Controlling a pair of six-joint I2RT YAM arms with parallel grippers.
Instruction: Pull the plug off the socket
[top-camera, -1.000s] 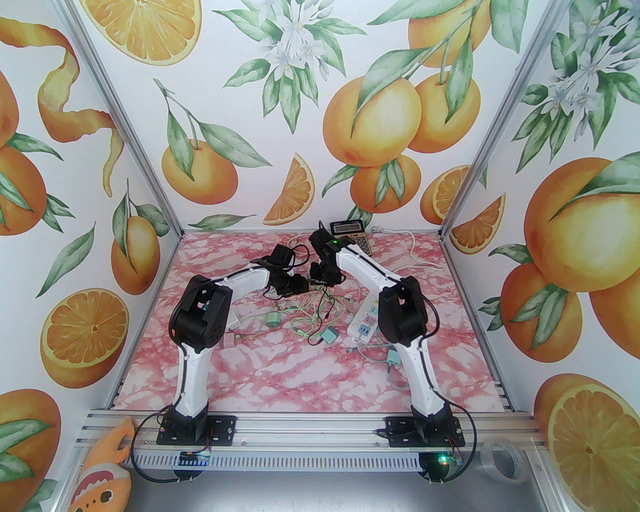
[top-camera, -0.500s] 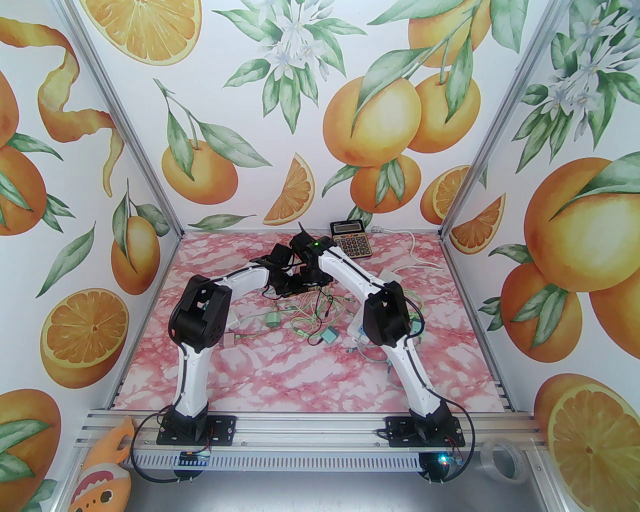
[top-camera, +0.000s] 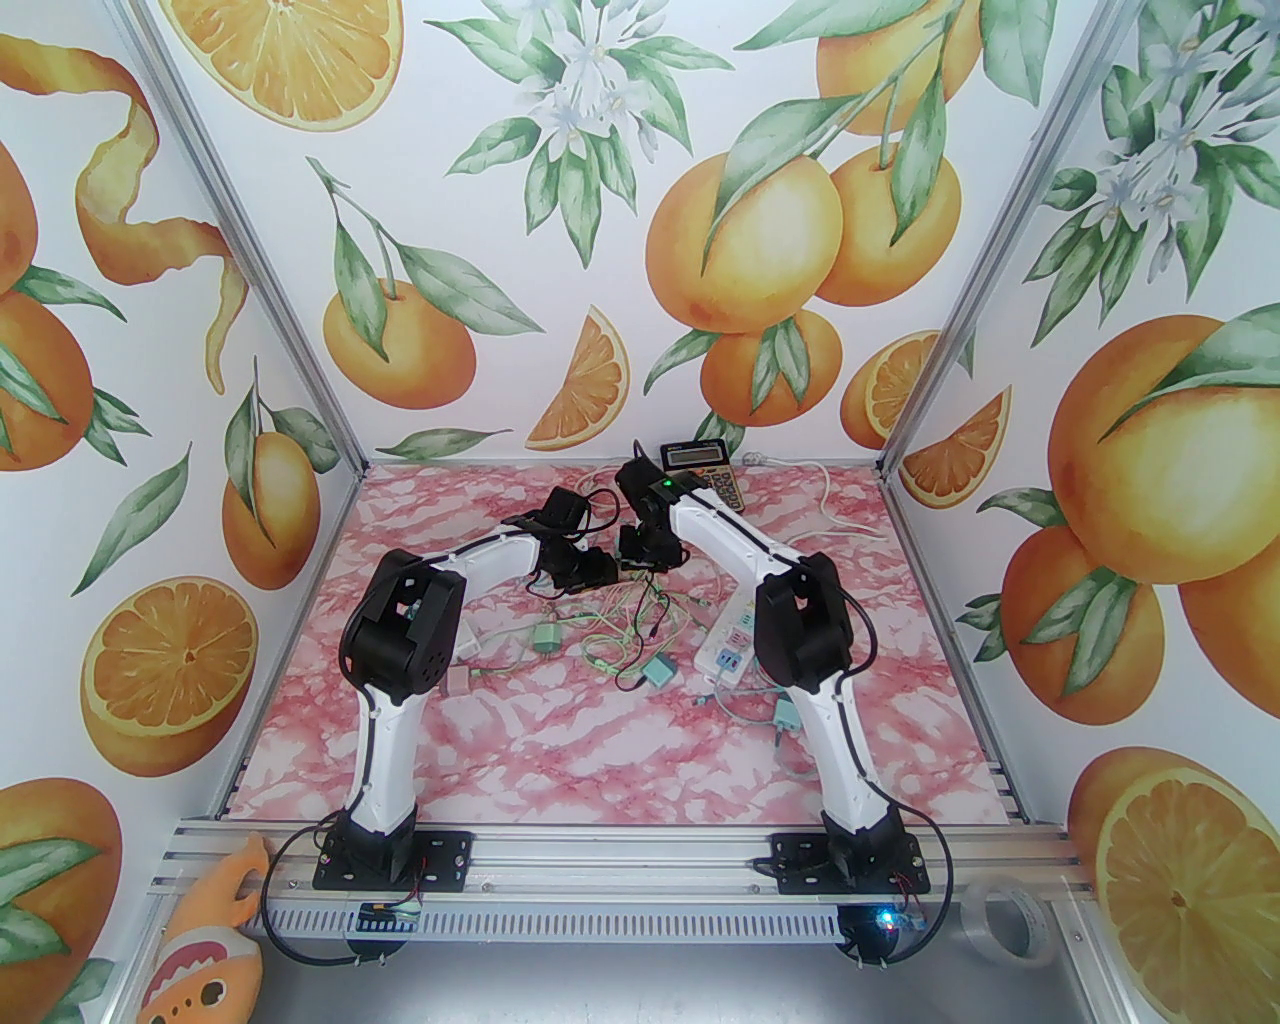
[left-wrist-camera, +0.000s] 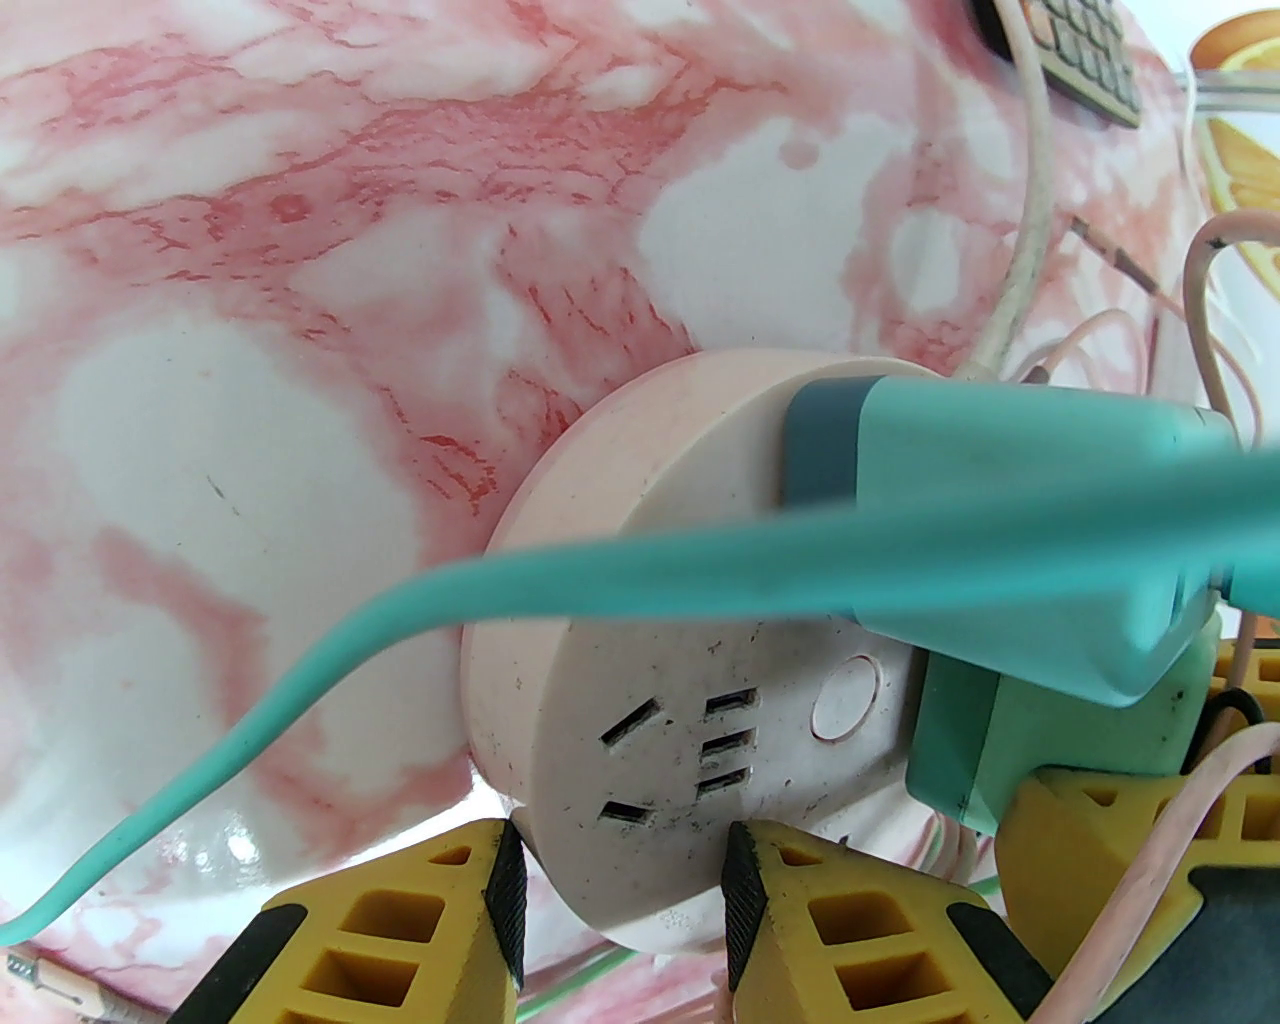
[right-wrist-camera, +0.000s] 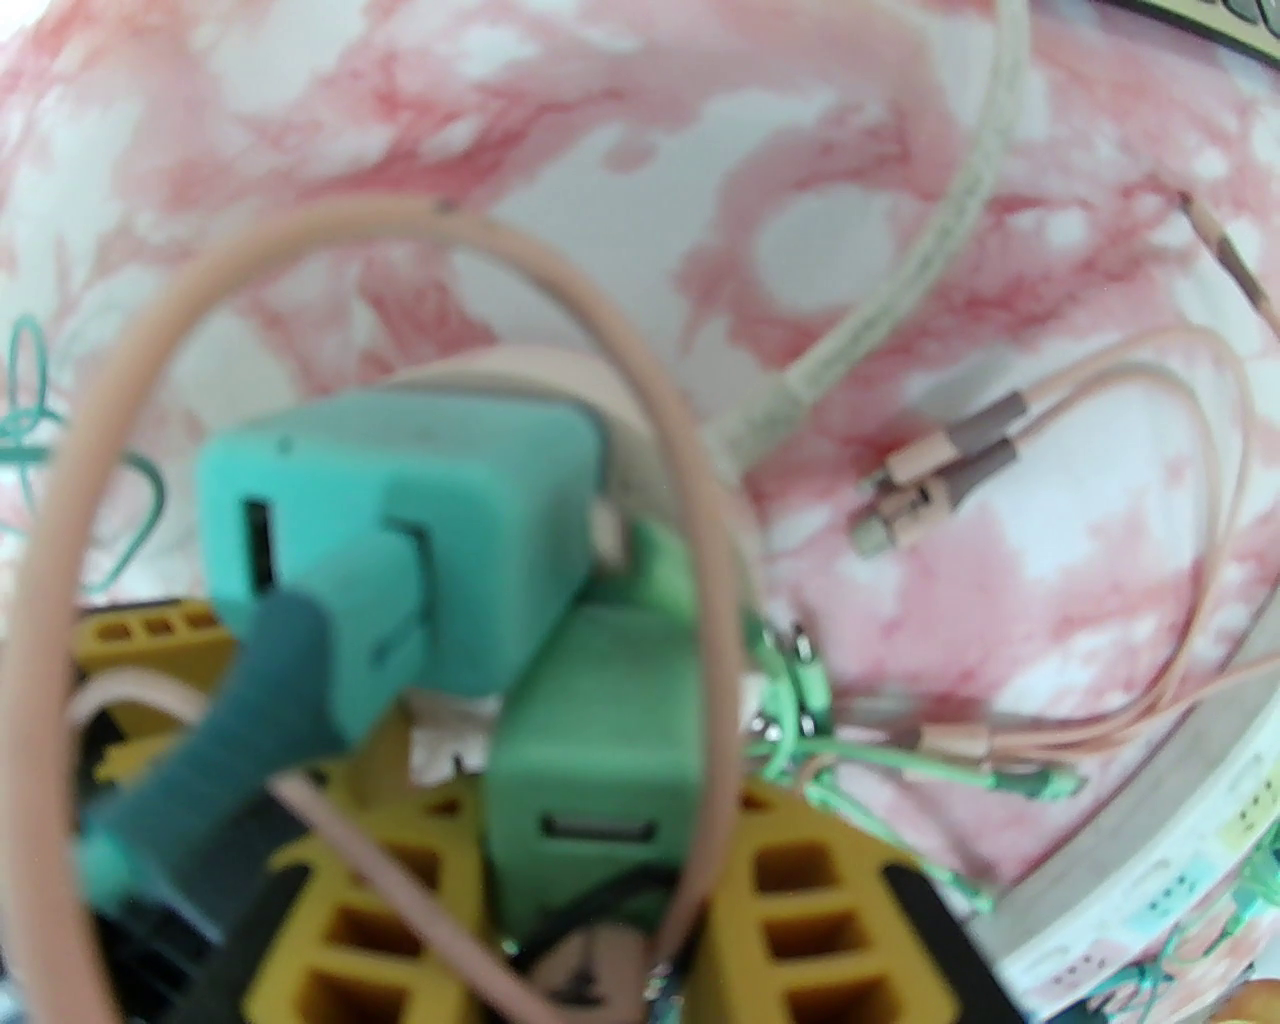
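Where the plug (right-wrist-camera: 590, 730) sat: against the face of the round socket (left-wrist-camera: 640, 640), beside a teal charger (left-wrist-camera: 1000, 460); its prongs were hidden.
Right fingers (right-wrist-camera: 790, 900): closed on the plug's sides.
Left fingers (left-wrist-camera: 800, 930): clamped across the socket's rim.
Arms: both reached forward, wrists meeting over the middle of the surface (top-camera: 600, 760).
Room: only the near edge was bare; loose cables (top-camera: 620, 640) and power strip (top-camera: 728, 645) crowded the middle, with the calculator (top-camera: 690, 458) at the far edge.
Left wrist view: showed empty slots and a round button.
Right wrist view: showed the plug's port, blurred.
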